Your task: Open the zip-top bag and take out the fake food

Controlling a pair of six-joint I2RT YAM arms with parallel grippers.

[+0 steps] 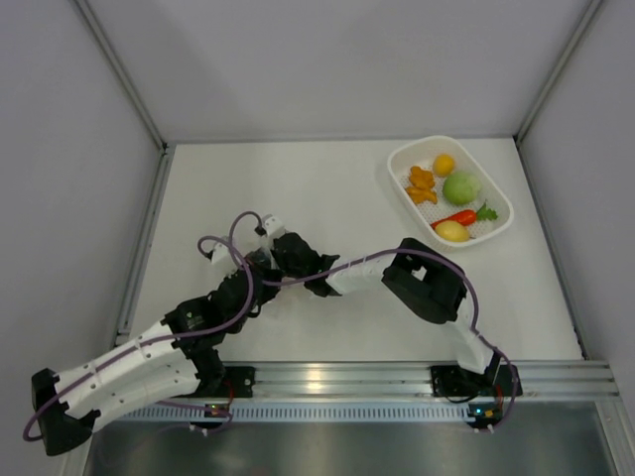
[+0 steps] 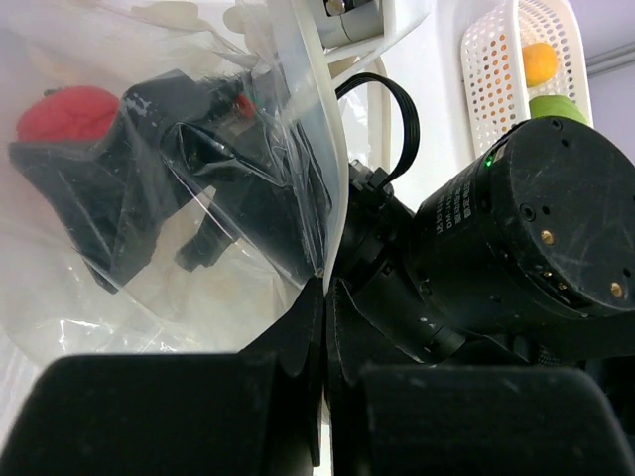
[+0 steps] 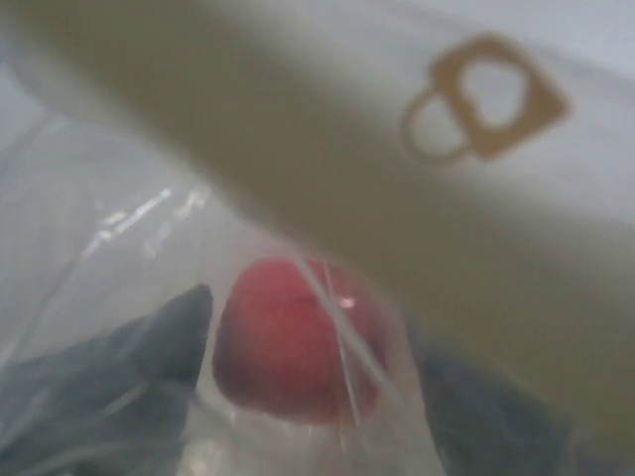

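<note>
The clear zip-top bag (image 2: 149, 268) fills the left of the left wrist view. My left gripper (image 2: 325, 297) is shut on the bag's edge. A red ball (image 2: 69, 111) lies inside the bag. My right gripper (image 3: 308, 367) reaches into the bag, its dark fingers (image 3: 159, 342) apart on either side of the red ball (image 3: 293, 342), seen through plastic film. In the top view both grippers meet left of the table's middle, left (image 1: 260, 260) and right (image 1: 288, 253), and the bag is hidden under them.
A white perforated basket (image 1: 501, 193) at the back right holds an orange ball (image 1: 444, 165), an orange lumpy piece (image 1: 422, 184), a pale-green ball (image 1: 461, 187), a red chilli (image 1: 462, 216) and a yellow lemon (image 1: 451, 232). Walls enclose the table.
</note>
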